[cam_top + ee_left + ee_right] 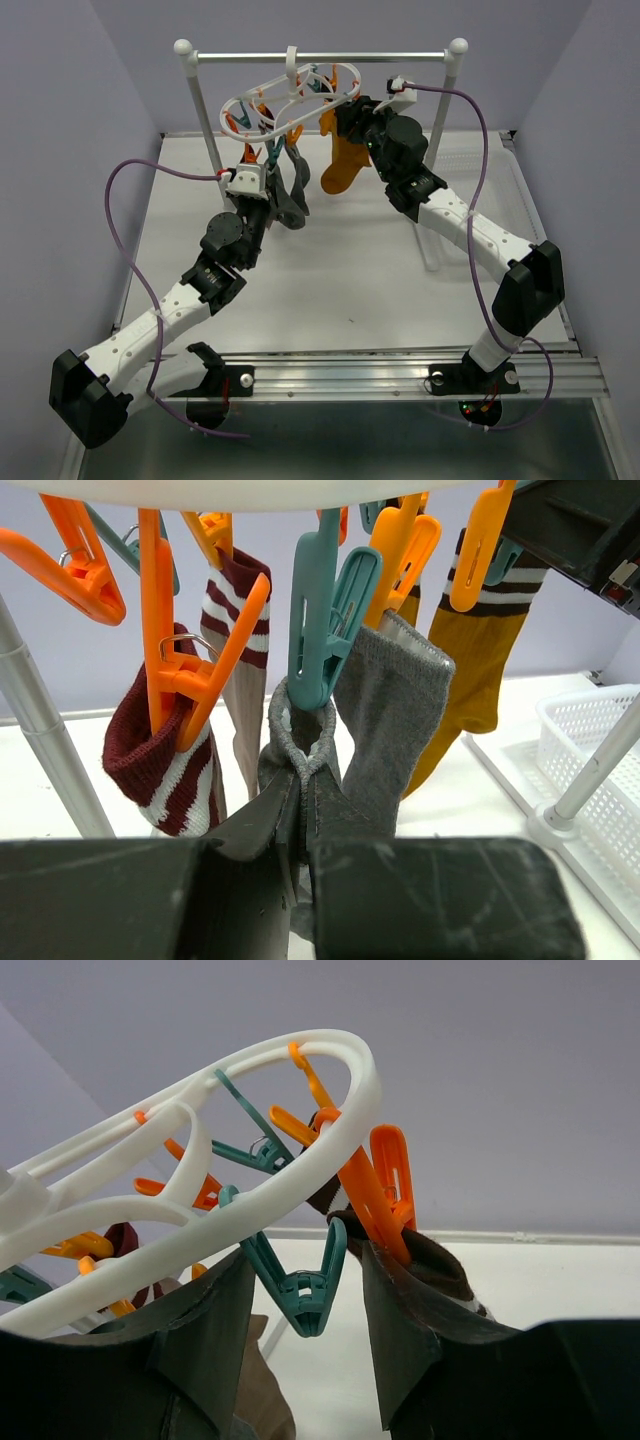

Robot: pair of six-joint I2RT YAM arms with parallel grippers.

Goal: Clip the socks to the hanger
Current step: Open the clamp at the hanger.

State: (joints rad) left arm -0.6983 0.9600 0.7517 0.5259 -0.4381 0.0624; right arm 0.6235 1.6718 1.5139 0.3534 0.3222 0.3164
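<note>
The white hanger (290,95) hangs from the rail, and its ring (250,1150) fills the right wrist view. My left gripper (300,800) is shut on the cuff of a grey sock (300,745), held right under a teal clip (320,630). A second grey sock (400,710), a maroon striped sock (160,750) and a mustard sock (480,650) hang clipped nearby. My right gripper (305,1255) is open, its fingers on either side of another teal clip (305,1290). Its right finger lies beside an orange clip (375,1200) holding a brown cuff (430,1260).
The silver rail (320,57) rests on white posts (40,730) at the back of the table. A white plastic basket (600,740) sits on the table to the right. Purple cables loop off both wrists.
</note>
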